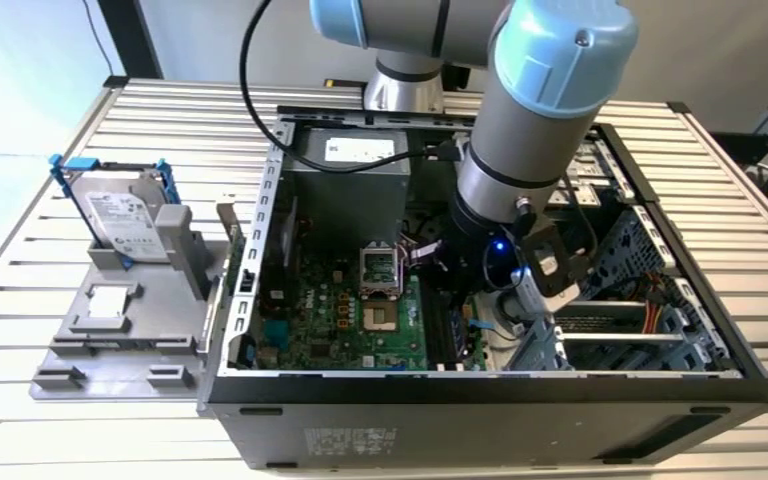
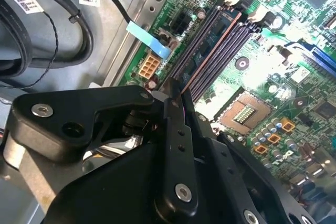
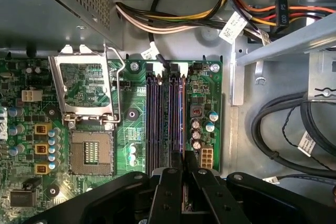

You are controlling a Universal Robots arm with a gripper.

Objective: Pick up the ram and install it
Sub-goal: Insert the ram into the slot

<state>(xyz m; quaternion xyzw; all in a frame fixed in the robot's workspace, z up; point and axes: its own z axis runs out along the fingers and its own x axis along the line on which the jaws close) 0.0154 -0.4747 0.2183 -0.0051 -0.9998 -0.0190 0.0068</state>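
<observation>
My gripper (image 1: 468, 292) is deep inside the open computer case (image 1: 491, 385), over the black memory slots (image 3: 153, 119) of the green motherboard (image 1: 344, 320). In both wrist views its black fingers (image 3: 173, 182) stand close together, pinched on the ram (image 2: 210, 53), a thin dark bar seen edge-on. The ram (image 3: 183, 124) lies along the slot nearest the white connector (image 3: 206, 157), and the gripper (image 2: 177, 90) grips its middle. Whether it sits fully in the slot I cannot tell.
The CPU socket (image 3: 92, 150) with its raised metal frame (image 3: 86, 85) sits beside the slots. Black cables (image 3: 294, 129) and coloured wires (image 3: 210, 19) run close by. Outside the case, a grey fixture (image 1: 117, 340) holds a blue-framed hard drive (image 1: 124, 215) and a small silver chip (image 1: 111, 298).
</observation>
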